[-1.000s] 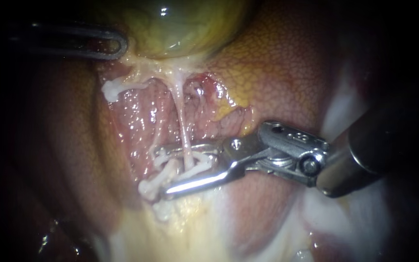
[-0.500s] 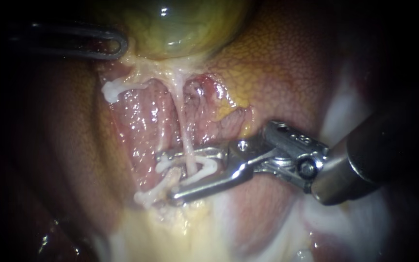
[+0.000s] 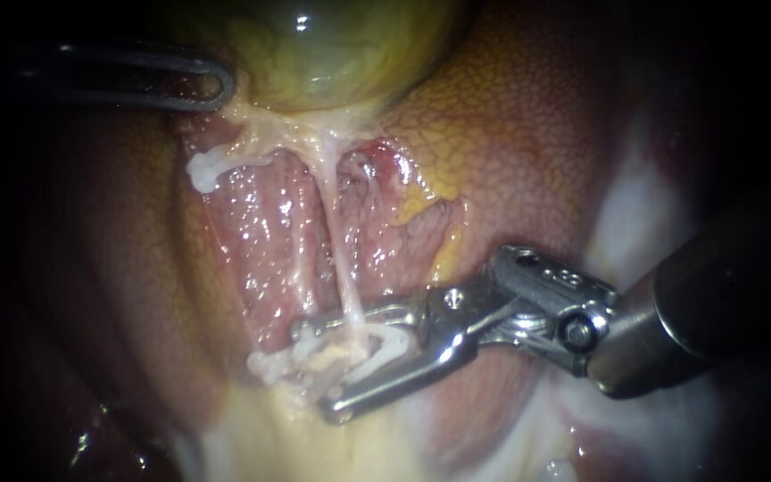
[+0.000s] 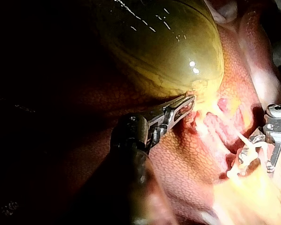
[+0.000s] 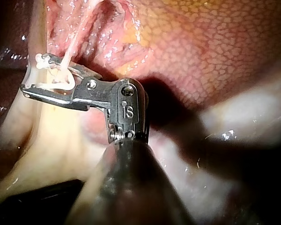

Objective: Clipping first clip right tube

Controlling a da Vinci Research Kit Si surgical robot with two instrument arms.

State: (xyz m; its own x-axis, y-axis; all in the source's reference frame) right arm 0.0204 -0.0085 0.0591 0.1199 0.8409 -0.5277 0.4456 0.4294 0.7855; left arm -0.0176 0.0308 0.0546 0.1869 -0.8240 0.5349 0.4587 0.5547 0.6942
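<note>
A thin white tube (image 3: 336, 259) runs down from the green gallbladder (image 3: 332, 45) across the red liver bed. My right instrument (image 3: 312, 372) comes in from the right, and its jaws stand open astride the tube's lower end, one on each side. A white clip (image 3: 390, 344) and pale tissue strands lie in the gap. The right wrist view shows the same instrument (image 5: 33, 74) with the tube (image 5: 70, 51) crossing between the jaws. My left instrument (image 3: 220, 85) is shut on the gallbladder's lower edge; the left wrist view shows it (image 4: 189, 101) pinching that edge.
Mottled liver (image 3: 528, 134) lies to the right of the bed. A fainter second strand (image 3: 301, 259) runs left of the tube. Yellow fatty tissue (image 3: 314, 446) lies below the jaws. A white knot of tissue (image 3: 203, 170) hangs beneath the left instrument.
My right instrument has slid down along the tube toward the yellow tissue, jaws still equally apart. The left instrument has stayed put.
</note>
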